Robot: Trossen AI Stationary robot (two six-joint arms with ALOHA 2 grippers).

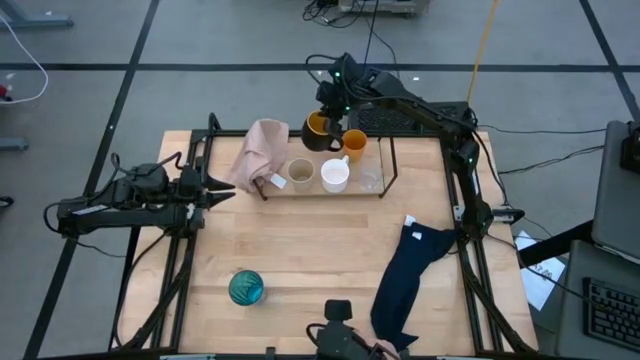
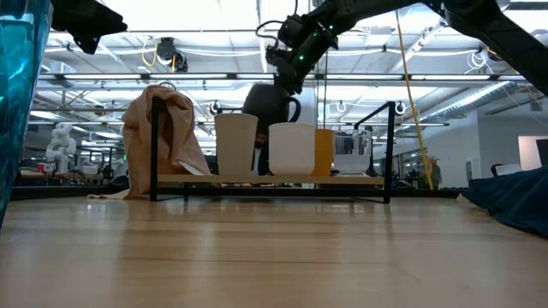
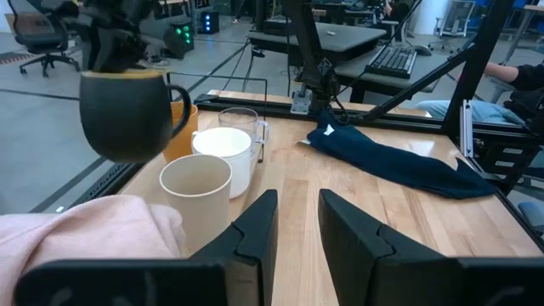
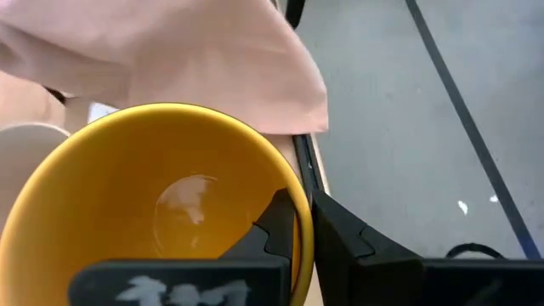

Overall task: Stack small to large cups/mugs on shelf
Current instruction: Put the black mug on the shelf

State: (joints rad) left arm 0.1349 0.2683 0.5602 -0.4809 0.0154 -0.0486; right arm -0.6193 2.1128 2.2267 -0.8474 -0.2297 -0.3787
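- Biggest thing first: the wooden table is light, smooth board. A navy cloth is slumped near the right side, and a pink cloth hangs over the left end of the shelf.
- That shelf is a low black wire rack along the far edge. The beige cup and the white mug sit side by side on it, with the small orange cup just behind and a clear cup to the right.
- The right gripper is clamped on the rim of the dark mug — yellow inside — and holds it in the air above the rack's back edge.
- The left gripper waits over the table's left side, fingers partly apart with nothing between them.
- The teal glass stands alone near the front edge, well away from the rack.
- What could go wrong, I reckon: a one-wall rim pinch lets a heavy mug swing or slip. Come down off-centre and it clips the beige cup or the white mug, or snags the pink cloth.
- Room-wise it's an open lab — grey floor with dark tape lines, cables, desks with a keyboard beyond.
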